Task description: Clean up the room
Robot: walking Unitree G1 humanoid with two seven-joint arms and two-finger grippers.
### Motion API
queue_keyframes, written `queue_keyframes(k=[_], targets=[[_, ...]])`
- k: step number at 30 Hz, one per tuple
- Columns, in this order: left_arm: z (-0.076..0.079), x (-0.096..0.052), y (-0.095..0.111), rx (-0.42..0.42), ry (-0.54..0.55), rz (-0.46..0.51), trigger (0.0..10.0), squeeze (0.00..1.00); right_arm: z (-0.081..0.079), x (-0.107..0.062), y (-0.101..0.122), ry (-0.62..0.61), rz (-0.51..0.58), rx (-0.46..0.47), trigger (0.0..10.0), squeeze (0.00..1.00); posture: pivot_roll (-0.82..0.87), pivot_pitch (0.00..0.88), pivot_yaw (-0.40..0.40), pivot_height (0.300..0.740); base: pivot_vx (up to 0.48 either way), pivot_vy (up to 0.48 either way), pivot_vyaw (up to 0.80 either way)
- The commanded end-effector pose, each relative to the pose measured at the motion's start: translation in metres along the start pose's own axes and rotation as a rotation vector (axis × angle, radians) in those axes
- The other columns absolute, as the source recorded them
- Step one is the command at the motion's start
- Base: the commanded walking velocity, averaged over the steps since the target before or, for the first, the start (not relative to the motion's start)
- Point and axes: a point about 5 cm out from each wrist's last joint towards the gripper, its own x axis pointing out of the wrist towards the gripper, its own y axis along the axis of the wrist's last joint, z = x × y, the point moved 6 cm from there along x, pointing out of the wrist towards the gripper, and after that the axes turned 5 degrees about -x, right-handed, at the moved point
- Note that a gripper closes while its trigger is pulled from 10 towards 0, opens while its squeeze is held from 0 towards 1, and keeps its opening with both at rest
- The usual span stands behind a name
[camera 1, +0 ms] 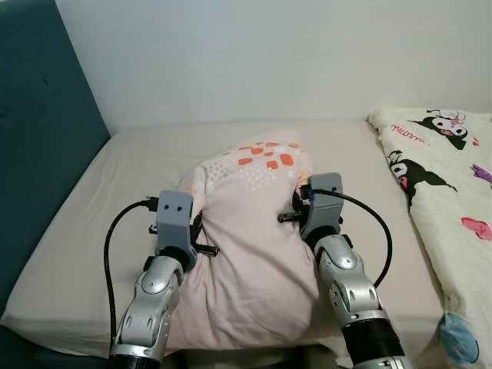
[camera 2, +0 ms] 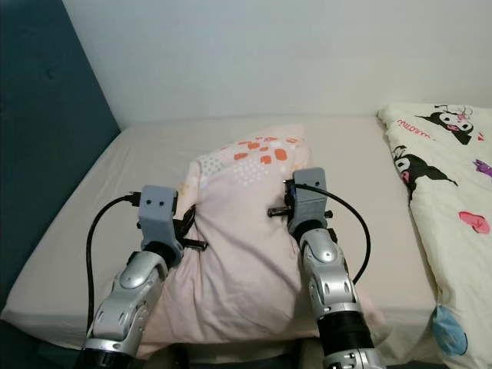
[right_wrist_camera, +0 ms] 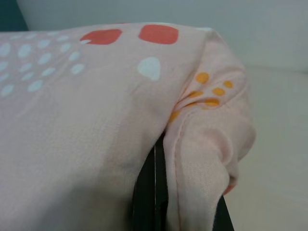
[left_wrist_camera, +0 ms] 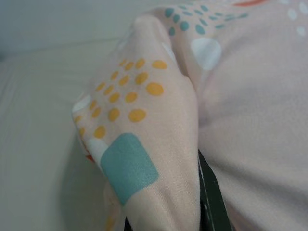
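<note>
Up off the bed [camera 1: 92,192], the pink pillow [camera 1: 254,254] is clamped by both sides: left gripper [camera 1: 196,244] and right gripper [camera 1: 296,209] pinching its edges. Pillow not yet placed by the headboard [camera 1: 38,138]; blanket [camera 1: 446,192] beside it looks unfolded.

A pink pillow [camera 2: 246,231] is held up off the cream bed sheet [camera 2: 146,161], its orange-spotted end toward 12 o'clock. The left gripper [camera 2: 183,223] presses its 9 o'clock edge and the right gripper [camera 2: 290,201] its 3 o'clock edge (fingertips buried in fabric). A cartoon-print blanket [camera 2: 450,192] lies at 3 o'clock.
</note>
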Motion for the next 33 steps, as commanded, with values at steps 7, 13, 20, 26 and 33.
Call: queue_keyframes(k=[7, 13, 20, 26, 33], targets=[[0.007, -0.001, 0.021, 0.06, -0.023, 0.098, 10.0, 0.0, -0.012, 0.0, 0.019, 0.032, 0.082, -0.034, 10.0, 0.0, 0.04, 0.021, -0.005, 0.672, 0.0, 0.0, 0.0], [0.004, -0.004, 0.017, 0.065, -0.005, 0.084, 10.0, 0.0, -0.013, 0.0, 0.017, 0.039, 0.079, -0.04, 10.0, 0.0, 0.04, 0.022, -0.011, 0.692, 0.0, 0.0, 0.0], [-0.004, -0.007, 0.018, 0.034, 0.032, 0.085, 10.0, 0.0, -0.021, 0.0, 0.017, 0.061, 0.08, -0.048, 10.0, 0.0, 0.05, 0.022, -0.016, 0.737, 0.0, 0.0, 0.0], [-0.007, -0.009, 0.017, 0.047, 0.043, 0.095, 10.0, 0.0, -0.022, 0.001, 0.017, 0.065, 0.08, -0.051, 10.0, 0.0, 0.05, 0.014, -0.017, 0.74, 0.0, 0.0, 0.0], [-0.014, -0.012, 0.014, 0.038, 0.072, 0.09, 10.0, 0.0, -0.023, 0.0, 0.006, 0.054, 0.034, 0.011, 10.0, 0.0, 0.05, 0.006, -0.019, 0.74, 0.0, 0.0, 0.0]])
